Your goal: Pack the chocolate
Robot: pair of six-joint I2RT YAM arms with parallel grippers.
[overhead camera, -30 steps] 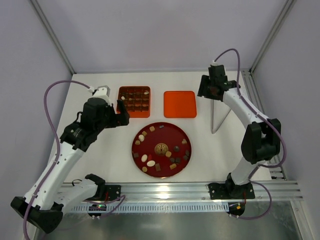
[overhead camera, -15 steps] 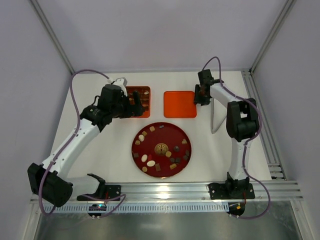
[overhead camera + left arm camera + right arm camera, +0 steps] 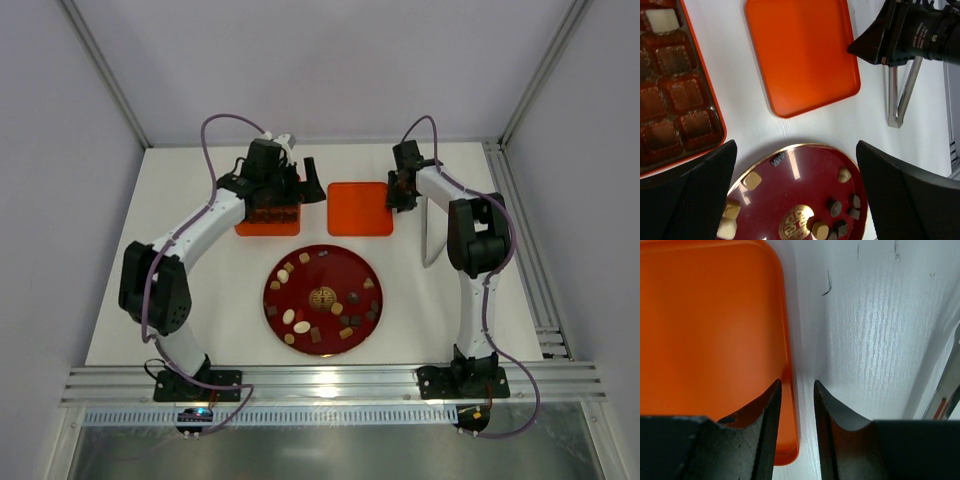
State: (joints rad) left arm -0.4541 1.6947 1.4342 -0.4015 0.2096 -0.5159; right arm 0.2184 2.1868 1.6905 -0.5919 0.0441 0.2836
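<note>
Several chocolate pieces (image 3: 345, 320) in dark brown, tan and cream lie on the round red plate (image 3: 322, 270). They also show in the left wrist view (image 3: 820, 230). The orange box (image 3: 268, 222) holds some chocolates in its cells (image 3: 670, 60). The orange lid (image 3: 360, 208) lies flat beside it. My left gripper (image 3: 305, 185) hovers between the box and the lid, wide open and empty (image 3: 797, 200). My right gripper (image 3: 400, 190) is low at the lid's right edge (image 3: 796, 385). Its jaws straddle the lid's rim (image 3: 790, 355) with a narrow gap.
Metal tongs (image 3: 432, 235) lie on the white table right of the lid, and also show in the left wrist view (image 3: 900, 95). The enclosure's walls stand at the back and sides. A metal rail runs along the near edge.
My left arm has swung right and away from me, from beside the box to above it near the lid. My right gripper came down to the lid's right edge.
</note>
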